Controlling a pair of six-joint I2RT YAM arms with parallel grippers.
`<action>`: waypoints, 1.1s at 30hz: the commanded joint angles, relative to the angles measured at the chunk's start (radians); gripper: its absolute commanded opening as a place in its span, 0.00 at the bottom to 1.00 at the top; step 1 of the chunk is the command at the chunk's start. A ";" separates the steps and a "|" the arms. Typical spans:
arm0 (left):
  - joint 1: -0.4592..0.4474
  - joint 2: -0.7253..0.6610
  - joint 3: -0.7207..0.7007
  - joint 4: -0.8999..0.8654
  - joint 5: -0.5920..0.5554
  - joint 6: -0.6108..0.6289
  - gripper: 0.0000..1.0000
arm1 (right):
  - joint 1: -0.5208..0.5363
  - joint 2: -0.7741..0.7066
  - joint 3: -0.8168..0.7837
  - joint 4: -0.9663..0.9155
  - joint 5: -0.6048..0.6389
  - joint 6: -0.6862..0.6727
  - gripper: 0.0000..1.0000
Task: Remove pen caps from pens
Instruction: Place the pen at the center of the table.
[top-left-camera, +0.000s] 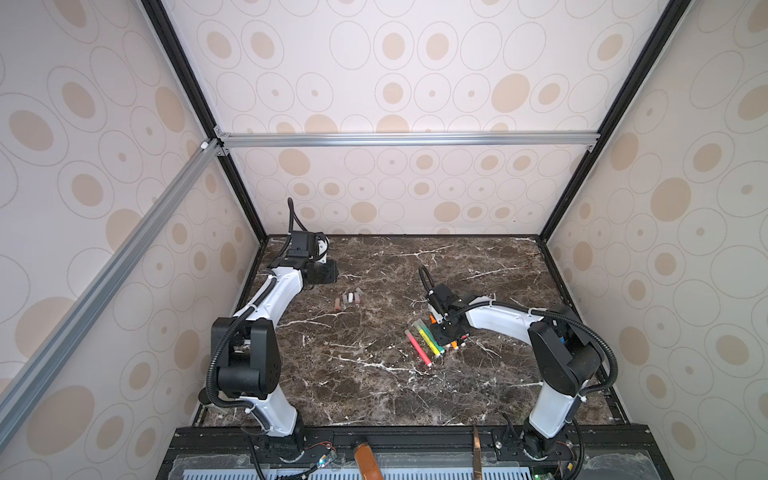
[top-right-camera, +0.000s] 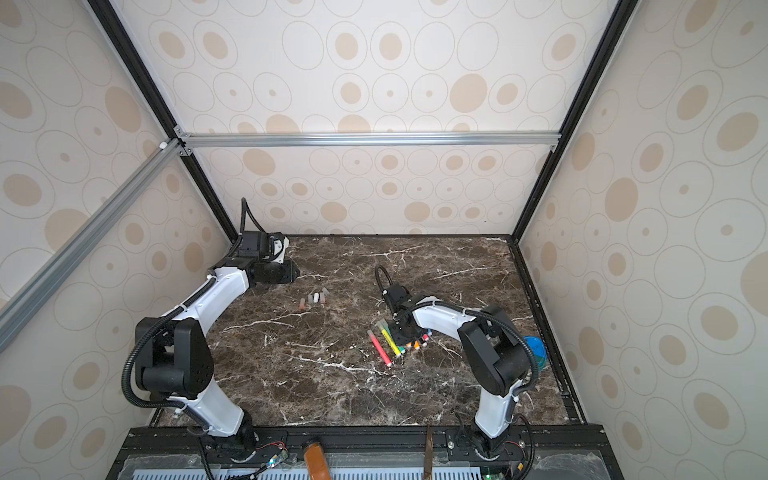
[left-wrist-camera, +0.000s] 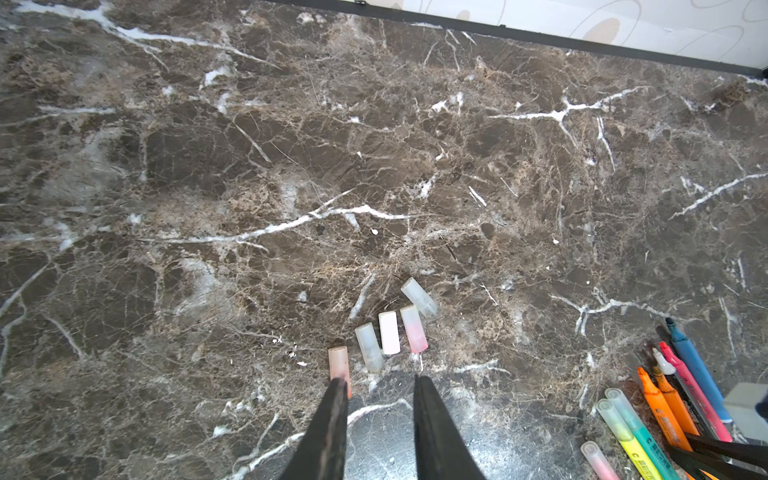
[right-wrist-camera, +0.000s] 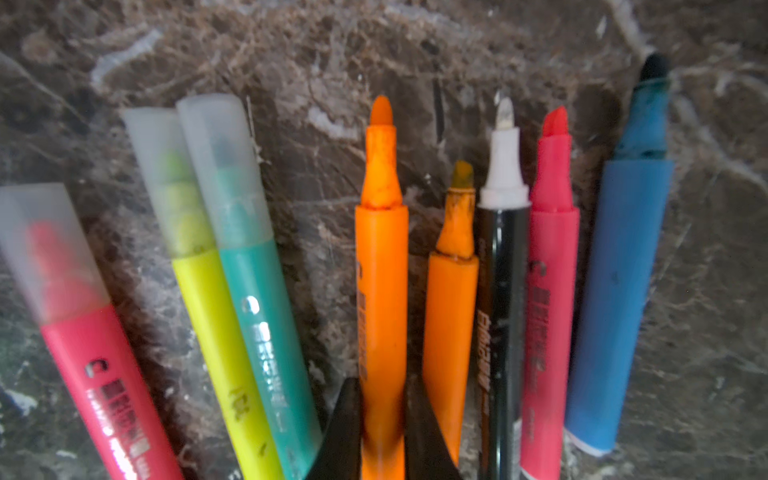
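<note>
A dark brown marble-patterned desk carries everything. The right tool is clenched on the barrel of a slim orange felt-tip pen whose tip is already bare. That pen sits in a fan of eight pens on the right side of the desk.

A shorter orange pen, a black pen with a white nib, a pink-red pen and a blue pen are also uncapped. Three wear frosted translucent caps: a second pink-red pen, a yellow pen and a teal pen. So five of eight look done.

The left tool is parted and grasps nothing. It is next to five loose stubby translucent pen caps, which lie well apart from the pens.

Likely next: release the orange pen, clamp a capped barrel, and let the left tool pull its cap. Dark printed labels on the barrels are too blurred to read.
</note>
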 joint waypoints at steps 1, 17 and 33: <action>-0.006 0.012 0.016 -0.001 0.013 0.017 0.28 | -0.006 -0.040 -0.022 -0.042 0.026 0.012 0.09; -0.010 -0.036 0.011 0.020 0.029 0.009 0.32 | -0.004 -0.089 -0.038 -0.070 -0.003 -0.024 0.22; -0.011 -0.411 -0.348 0.494 0.124 -0.237 1.00 | 0.089 -0.147 0.043 -0.094 -0.126 -0.019 0.42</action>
